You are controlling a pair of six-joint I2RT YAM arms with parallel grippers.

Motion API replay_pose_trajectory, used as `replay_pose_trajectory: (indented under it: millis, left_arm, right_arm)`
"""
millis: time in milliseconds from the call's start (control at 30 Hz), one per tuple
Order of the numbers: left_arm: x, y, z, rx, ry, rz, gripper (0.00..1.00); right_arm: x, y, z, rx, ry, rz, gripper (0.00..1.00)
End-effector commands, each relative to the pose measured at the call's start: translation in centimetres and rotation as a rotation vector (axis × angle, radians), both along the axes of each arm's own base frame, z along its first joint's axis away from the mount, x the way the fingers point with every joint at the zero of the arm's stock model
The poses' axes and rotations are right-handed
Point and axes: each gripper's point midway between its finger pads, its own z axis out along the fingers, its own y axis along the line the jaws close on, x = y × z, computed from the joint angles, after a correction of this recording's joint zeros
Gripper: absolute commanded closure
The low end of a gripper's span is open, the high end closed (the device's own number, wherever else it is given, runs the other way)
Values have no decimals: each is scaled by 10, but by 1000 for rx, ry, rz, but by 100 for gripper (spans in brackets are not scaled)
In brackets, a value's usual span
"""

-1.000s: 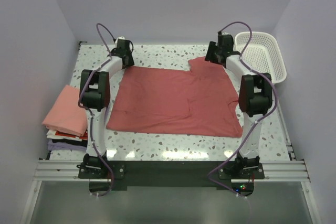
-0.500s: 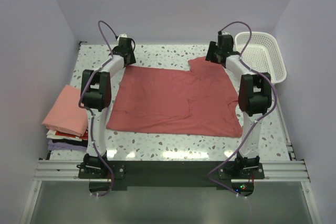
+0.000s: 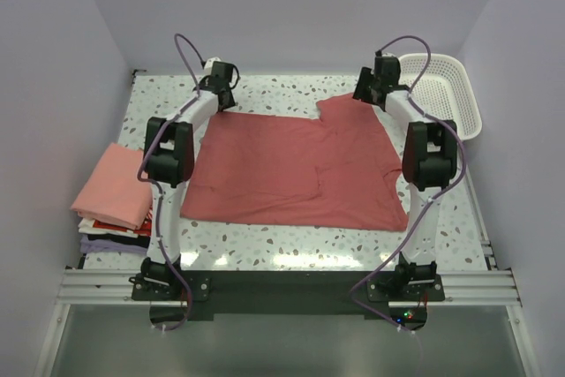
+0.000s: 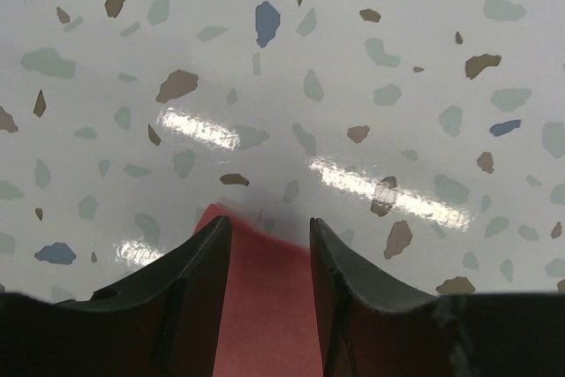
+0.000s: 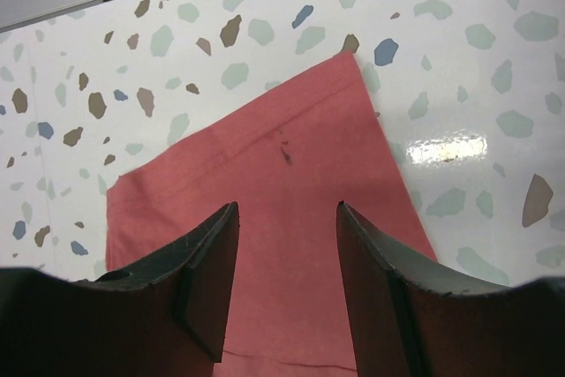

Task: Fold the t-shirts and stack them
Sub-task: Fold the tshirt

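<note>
Lying flat: matte brick-red tee (image 3: 296, 169); left hand (image 4: 269, 227), right hand (image 5: 287, 209) both spread over corners.

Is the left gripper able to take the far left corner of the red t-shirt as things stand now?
Probably yes. The left gripper hangs right above that corner of the red t-shirt, jaws open, and only bare table lies around it; nothing covers it.

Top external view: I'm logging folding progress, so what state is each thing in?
red t-shirt, spread flat, not yet folded up
folded stack, piled, salmon-pink on top
basket, upright, empty
left claw, open over the shirt's corner
right claw, open over the shirt's sleeve
</note>
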Motion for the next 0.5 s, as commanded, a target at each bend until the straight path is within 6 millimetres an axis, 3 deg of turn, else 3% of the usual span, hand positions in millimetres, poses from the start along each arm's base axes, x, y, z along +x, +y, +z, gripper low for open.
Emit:
replay_pose_trajectory:
  millis: [0,267,467]
  left_arm:
    - [-2,11,-4,17,14,91,55]
    - [-5,14,-27,36,72,115,56]
    - [-7,14,-28,28,73,119,75]
  right_arm:
    - [14,-5,12,23,-42,-3,49]
    - [19,-11,-4,48,-11,-5,48]
    - [26,-16,-12,49,3,-12,48]
